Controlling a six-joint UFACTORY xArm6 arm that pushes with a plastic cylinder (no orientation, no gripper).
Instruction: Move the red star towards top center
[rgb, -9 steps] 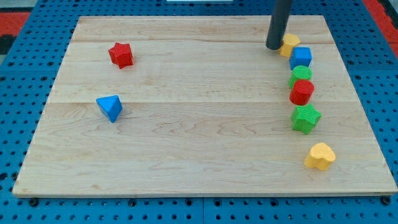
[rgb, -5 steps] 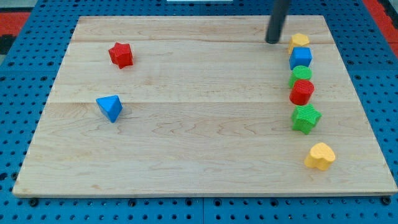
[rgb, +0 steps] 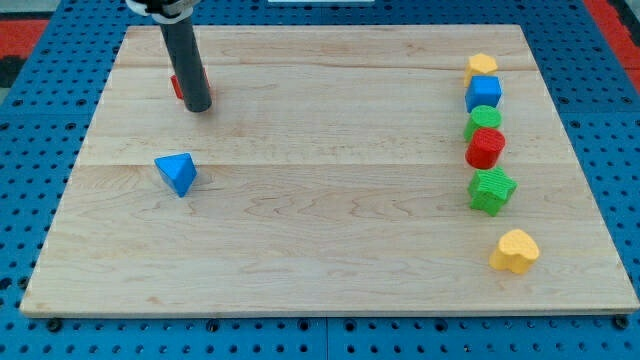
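Observation:
The red star (rgb: 177, 87) lies near the board's top left and is mostly hidden behind my rod; only slivers of red show at the rod's left and right edges. My tip (rgb: 197, 105) rests on the board right at the star's lower right side, apparently touching it.
A blue triangular block (rgb: 177, 173) lies below the tip at the left. Down the view's right side runs a column: yellow block (rgb: 481, 66), blue cube (rgb: 484, 93), green block (rgb: 483, 120), red block (rgb: 486, 148), green star-like block (rgb: 492, 190), yellow heart (rgb: 515, 251).
My rod has swept from the top right, beside the yellow block, across to the top left and now covers the red star. The blocks have stayed put.

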